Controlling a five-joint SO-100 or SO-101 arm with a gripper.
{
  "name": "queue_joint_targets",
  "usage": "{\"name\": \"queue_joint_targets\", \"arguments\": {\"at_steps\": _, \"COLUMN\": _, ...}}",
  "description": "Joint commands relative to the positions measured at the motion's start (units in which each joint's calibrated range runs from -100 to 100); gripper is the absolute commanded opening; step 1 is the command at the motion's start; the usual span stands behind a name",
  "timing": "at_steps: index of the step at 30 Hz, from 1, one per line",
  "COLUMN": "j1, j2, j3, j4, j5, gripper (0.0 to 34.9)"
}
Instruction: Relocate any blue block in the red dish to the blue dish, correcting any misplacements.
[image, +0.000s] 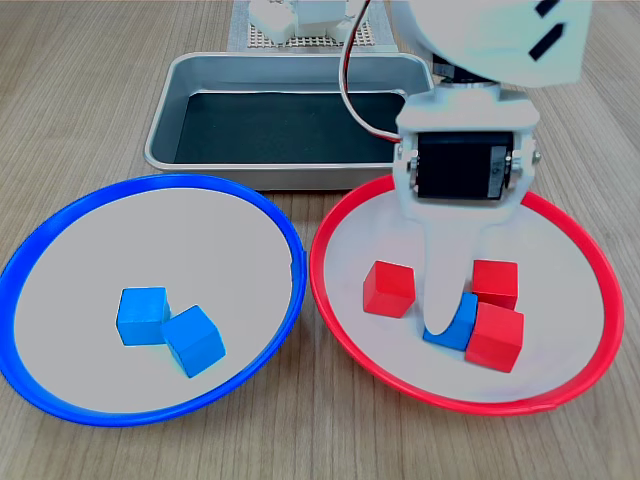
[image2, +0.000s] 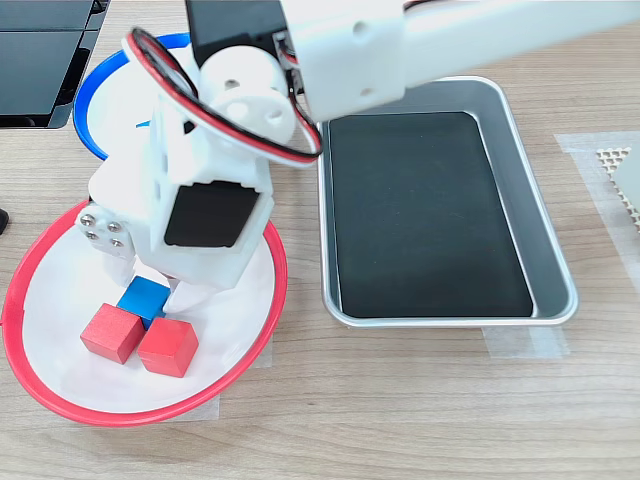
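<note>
Blue block (image: 455, 325) is lying in the red dish (image: 330, 300), touching two red cubes (image: 494, 336), with the gripper (image: 447, 318) pressing against it; whether its jaws are gripping is unclear.

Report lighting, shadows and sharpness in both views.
First exterior view: even, soft light, faint shadows beside the small bright-blue cubes in the blue-rimmed round dish; the white arm housing at the top is overexposed. Second exterior view: sharp and evenly lit, with soft reflections on the rectangular metal tray.
</note>
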Motion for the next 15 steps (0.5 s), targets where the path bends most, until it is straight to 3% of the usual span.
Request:
{"name": "queue_joint_targets", "arguments": {"at_steps": 1, "j1": -0.9, "j2": -3.9, "j3": 1.2, "j4": 0.0, "j5": 0.3, "gripper": 0.1}}
{"name": "queue_joint_targets", "arguments": {"at_steps": 15, "j1": -2.8, "j2": -15.1, "j3": 10.6, "j4": -1.9, "j5": 1.6, "gripper": 0.0}}
